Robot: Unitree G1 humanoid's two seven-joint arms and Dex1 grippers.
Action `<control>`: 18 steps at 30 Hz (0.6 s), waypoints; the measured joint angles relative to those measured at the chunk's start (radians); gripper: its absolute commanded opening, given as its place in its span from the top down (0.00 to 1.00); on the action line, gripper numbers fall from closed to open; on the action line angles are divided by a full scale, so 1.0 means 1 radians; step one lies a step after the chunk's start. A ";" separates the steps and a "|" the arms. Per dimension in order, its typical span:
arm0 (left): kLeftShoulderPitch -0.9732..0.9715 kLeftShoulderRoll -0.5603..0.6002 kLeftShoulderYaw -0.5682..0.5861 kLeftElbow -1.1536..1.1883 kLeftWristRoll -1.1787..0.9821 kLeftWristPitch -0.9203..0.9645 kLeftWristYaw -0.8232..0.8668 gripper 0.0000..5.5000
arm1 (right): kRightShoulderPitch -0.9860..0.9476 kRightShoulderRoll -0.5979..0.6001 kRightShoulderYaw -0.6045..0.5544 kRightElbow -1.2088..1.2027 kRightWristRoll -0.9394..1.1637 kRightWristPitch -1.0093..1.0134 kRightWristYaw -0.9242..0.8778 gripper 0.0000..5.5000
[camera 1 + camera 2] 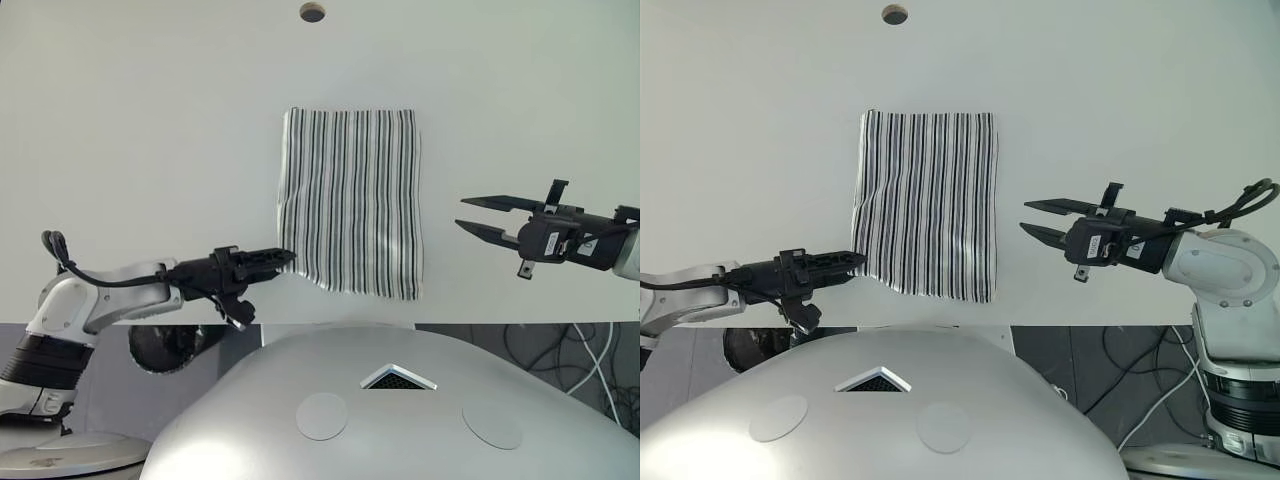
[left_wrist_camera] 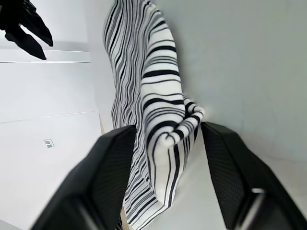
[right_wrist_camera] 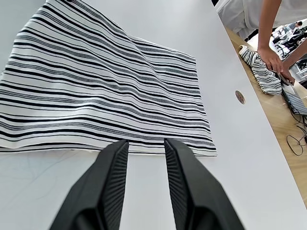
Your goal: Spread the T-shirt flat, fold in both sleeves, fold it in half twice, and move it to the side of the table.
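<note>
I'm seeing the folded striped T-shirt [image 1: 350,200] lying mid-worktop [image 1: 150,150]. Left gripper [image 1: 285,257] fingers are pinching its near-left corner (cloth bunched between them). Right gripper [image 1: 462,212] fingers are gaping, holding nothing, beside its right edge.

Left end effector [image 1: 287,256] clamped, right [image 1: 462,212] splayed

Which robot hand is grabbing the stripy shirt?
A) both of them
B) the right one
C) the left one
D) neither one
C: the left gripper is at the shirt's near left corner with cloth bunched between its fingers, while the right gripper hangs open off to the side, apart from the cloth.
</note>
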 measured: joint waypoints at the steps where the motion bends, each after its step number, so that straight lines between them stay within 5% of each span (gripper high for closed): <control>1: -0.003 0.004 -0.007 0.004 -0.011 0.003 -0.012 0.65 | 0.000 0.000 0.000 0.000 0.000 0.000 0.000 0.74; 11: -0.008 0.034 -0.046 0.024 -0.087 0.027 -0.104 0.98 | 0.042 -0.010 -0.004 -0.020 -0.039 -0.030 -0.001 0.74; 18: -0.018 0.037 -0.053 0.024 -0.113 0.037 -0.125 1.00 | 0.118 -0.037 0.067 -0.040 -0.394 -0.242 -0.070 0.74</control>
